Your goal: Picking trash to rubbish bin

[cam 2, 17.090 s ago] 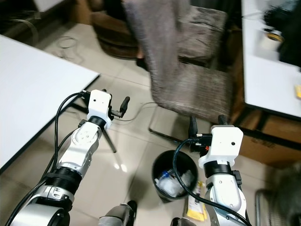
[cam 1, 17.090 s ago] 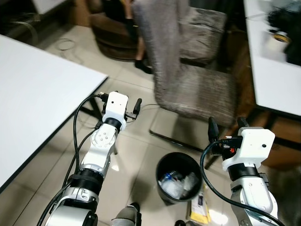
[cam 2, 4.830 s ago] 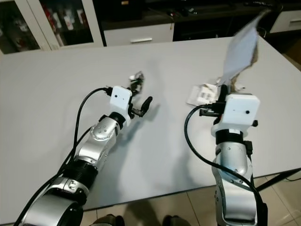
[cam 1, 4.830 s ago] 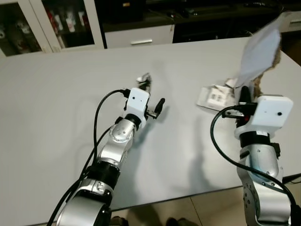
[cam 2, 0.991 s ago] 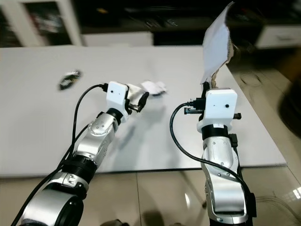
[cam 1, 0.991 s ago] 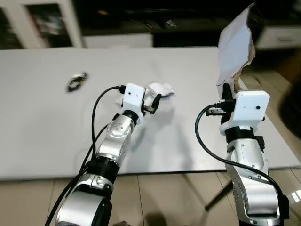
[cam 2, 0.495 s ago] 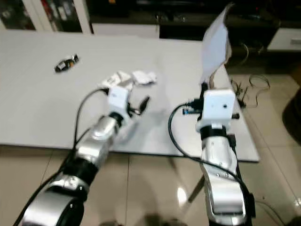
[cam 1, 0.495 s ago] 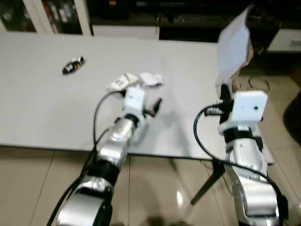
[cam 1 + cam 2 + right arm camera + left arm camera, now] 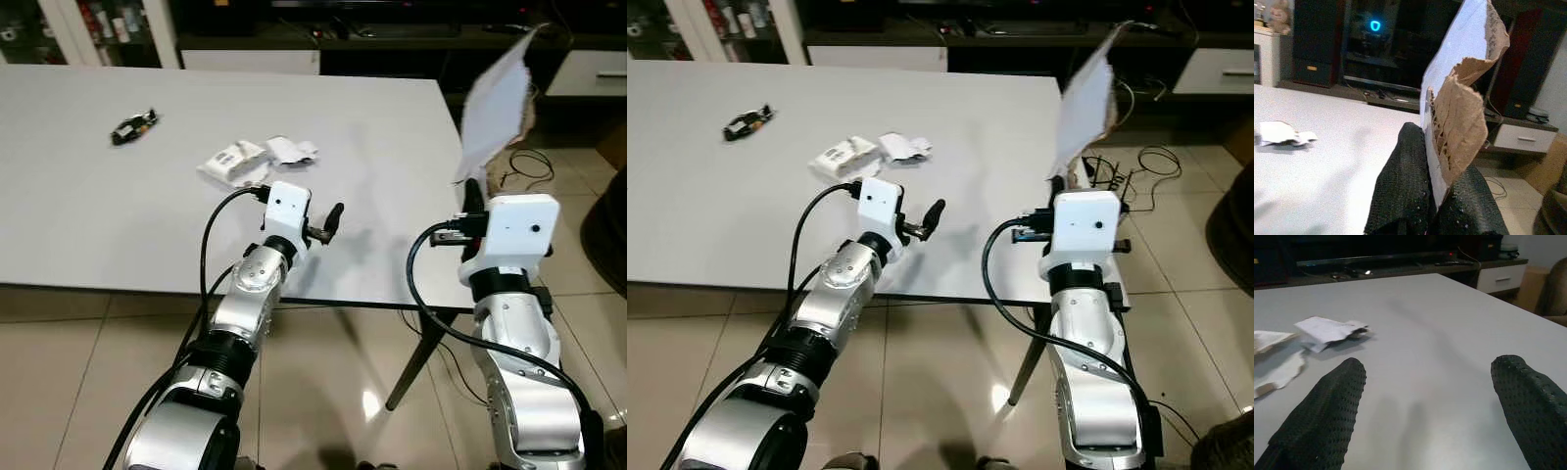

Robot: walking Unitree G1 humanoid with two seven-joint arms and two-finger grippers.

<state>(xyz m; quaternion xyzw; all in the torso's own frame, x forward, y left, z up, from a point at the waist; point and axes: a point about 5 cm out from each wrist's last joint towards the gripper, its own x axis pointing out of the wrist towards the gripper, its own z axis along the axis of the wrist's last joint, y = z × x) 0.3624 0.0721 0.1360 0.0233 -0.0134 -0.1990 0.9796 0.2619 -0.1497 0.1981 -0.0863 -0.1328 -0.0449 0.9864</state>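
Over the table (image 9: 88, 206), at its near edge: hovering with the left end effector (image 9: 312, 231) spread wide and holding nothing, black fingers (image 9: 1327, 416) well apart above bare white surface. Beyond it, lying untouched: a dark wrapper (image 9: 133, 126) far off to the left, then a crumpled packet (image 9: 233, 162) and a paper scrap (image 9: 290, 150) just beside each other. Judging the step as carrying the load to the bin: keeping the grip firm, holding the piece high and clear of the table corner while turning.

Further right, off the table's end: pinching a torn cardboard sheet (image 9: 498, 110) upright in the right end effector (image 9: 1425, 196), fingers closed tight on its lower edge, ragged brown side facing away. Risking a slip, since the hold looks to be on the bottom edge alone and the sheet is tall.

Below right: crossing tiled floor (image 9: 59, 392), with a slanted table leg (image 9: 416, 362) and loose cables (image 9: 524, 162) standing in the way; no bin to aim for yet.
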